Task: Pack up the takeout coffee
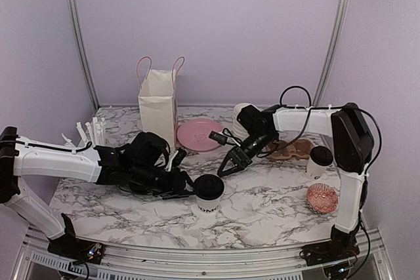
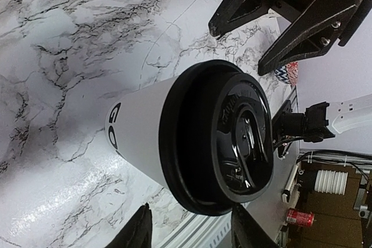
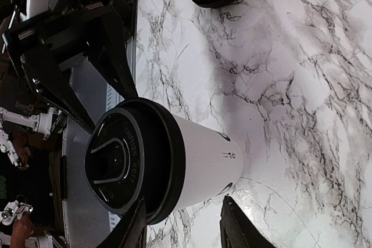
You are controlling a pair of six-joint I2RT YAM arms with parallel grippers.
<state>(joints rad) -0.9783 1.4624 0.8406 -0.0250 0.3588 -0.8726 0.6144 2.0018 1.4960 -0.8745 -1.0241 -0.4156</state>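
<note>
A takeout coffee cup [image 1: 209, 193], white with a black lid, stands upright near the front middle of the marble table [image 1: 262, 214]. My left gripper [image 1: 189, 188] is open just left of it. In the left wrist view the cup [image 2: 174, 137] stands just ahead of the spread fingers [image 2: 138, 232], and I see no contact. My right gripper [image 1: 227, 166] is open and empty, hovering behind and above the cup. In the right wrist view the cup [image 3: 192, 161] lies beyond the gripper [image 3: 183, 227]. A second coffee cup [image 1: 320, 160] stands at the right. The white paper bag [image 1: 157, 104] with pink handles stands upright at the back.
A pink plate [image 1: 199, 134] lies beside the bag, with stacked white cups [image 1: 241, 117] behind my right gripper. A brown cardboard cup carrier and a red patterned bowl [image 1: 322, 198] are at the right. White-wrapped straws [image 1: 92, 132] stand at the back left.
</note>
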